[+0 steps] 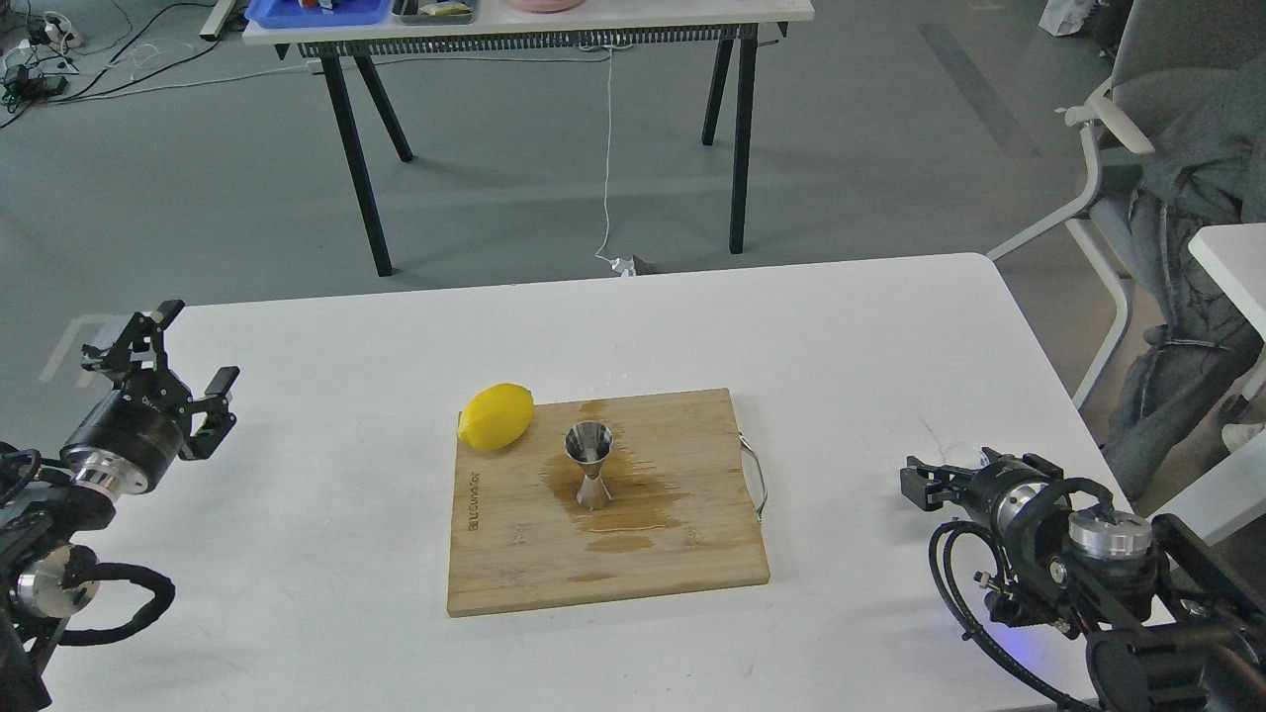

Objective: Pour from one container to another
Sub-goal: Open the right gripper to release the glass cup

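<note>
one white table [297, 593], grey floor [495, 198]

The white surface [326, 554] lies bare to the left of the wooden cutting board [514, 564]. On the board, the steel jigger [589, 465] stands upright mid-board, open all round; the lemon [496, 416] sits near it at the far-left corner. The board's wire handle [756, 480] juts rightward.

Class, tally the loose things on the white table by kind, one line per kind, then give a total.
Wooden cutting board: 1
Lemon: 1
Steel jigger: 1
Clear glass cup: 1, mostly hidden behind the right gripper
Total: 4
</note>
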You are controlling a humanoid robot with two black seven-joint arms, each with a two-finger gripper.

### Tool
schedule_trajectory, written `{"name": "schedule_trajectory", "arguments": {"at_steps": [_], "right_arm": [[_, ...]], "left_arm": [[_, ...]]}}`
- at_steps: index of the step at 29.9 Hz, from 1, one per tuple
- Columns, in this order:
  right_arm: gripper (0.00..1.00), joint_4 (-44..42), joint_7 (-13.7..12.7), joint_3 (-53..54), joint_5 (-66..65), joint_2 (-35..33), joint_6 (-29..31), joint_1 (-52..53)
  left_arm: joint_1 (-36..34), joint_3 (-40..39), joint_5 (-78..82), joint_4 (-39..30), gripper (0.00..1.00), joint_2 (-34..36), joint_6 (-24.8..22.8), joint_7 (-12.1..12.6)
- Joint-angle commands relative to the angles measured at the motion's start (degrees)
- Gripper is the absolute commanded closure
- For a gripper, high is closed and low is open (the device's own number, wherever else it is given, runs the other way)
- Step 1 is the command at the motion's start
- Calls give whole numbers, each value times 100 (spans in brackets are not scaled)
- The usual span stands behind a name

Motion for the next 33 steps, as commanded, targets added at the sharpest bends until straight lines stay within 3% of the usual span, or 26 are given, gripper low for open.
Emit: {"name": "schedule_trajectory", "arguments": {"at_steps": [1, 33], "right_arm": [[7, 9, 2, 8, 0, 0, -8, 0], [4, 211, -7, 218, 44, -44, -25, 26]], "left_arm": [[0, 0, 0, -7, 1, 0, 0, 0], [9, 0, 0, -7, 1, 0, 0, 0]]}}
